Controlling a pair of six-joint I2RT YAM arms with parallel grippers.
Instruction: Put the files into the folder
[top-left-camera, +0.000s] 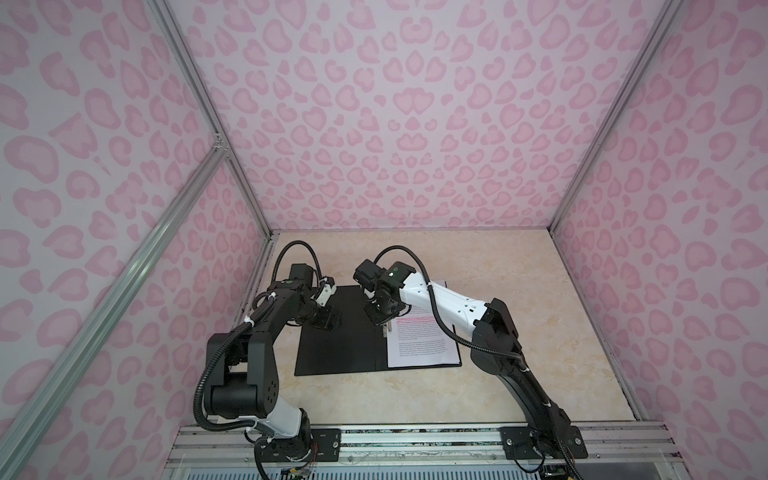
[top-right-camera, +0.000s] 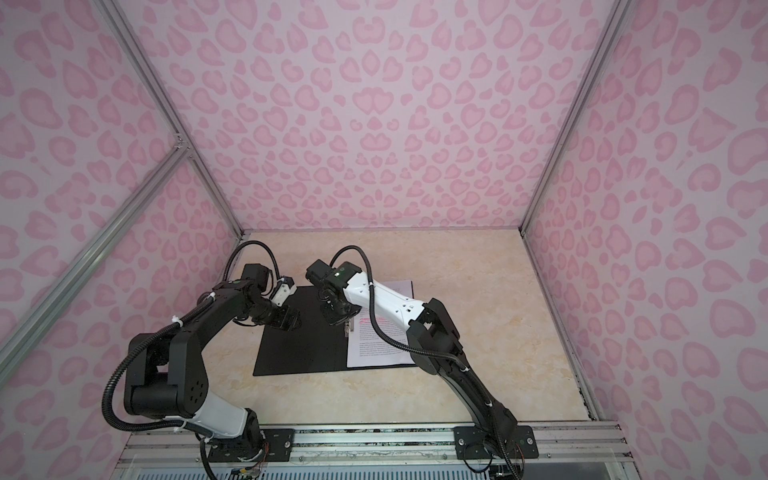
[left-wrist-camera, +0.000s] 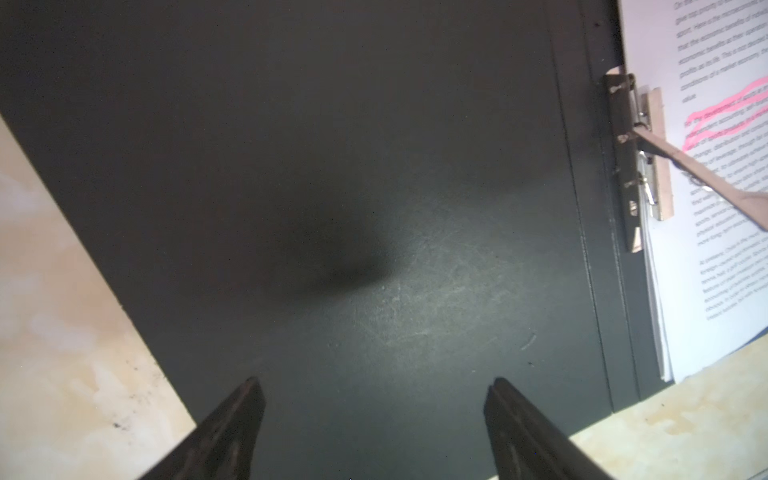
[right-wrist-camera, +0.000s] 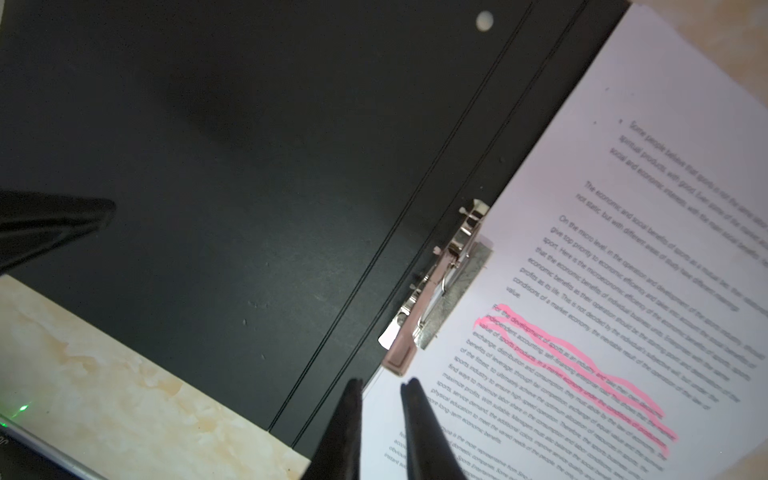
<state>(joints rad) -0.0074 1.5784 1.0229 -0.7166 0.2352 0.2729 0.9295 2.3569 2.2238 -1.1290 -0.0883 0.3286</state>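
Note:
The folder (top-left-camera: 340, 332) (top-right-camera: 299, 345) lies open on the table with its black inside facing up. The files (top-left-camera: 424, 345) (right-wrist-camera: 623, 249), white printed sheets with pink highlighted lines, rest on its right half. The metal spine clip (right-wrist-camera: 444, 282) (left-wrist-camera: 627, 166) sits over their inner edge, its lever raised. My right gripper (right-wrist-camera: 381, 384) (top-left-camera: 382, 318) hovers just short of the lever's tip, jaws a narrow gap apart with nothing between them. My left gripper (left-wrist-camera: 374, 386) (top-left-camera: 326, 322) hangs wide open and empty over the folder's left flap (left-wrist-camera: 332, 166).
The beige marbled table (top-left-camera: 519, 291) lies bare round the folder. Pink patterned walls (top-left-camera: 415, 124) enclose it at the back and both sides. A metal rail (top-left-camera: 415, 440) carrying both arm bases runs along the front edge.

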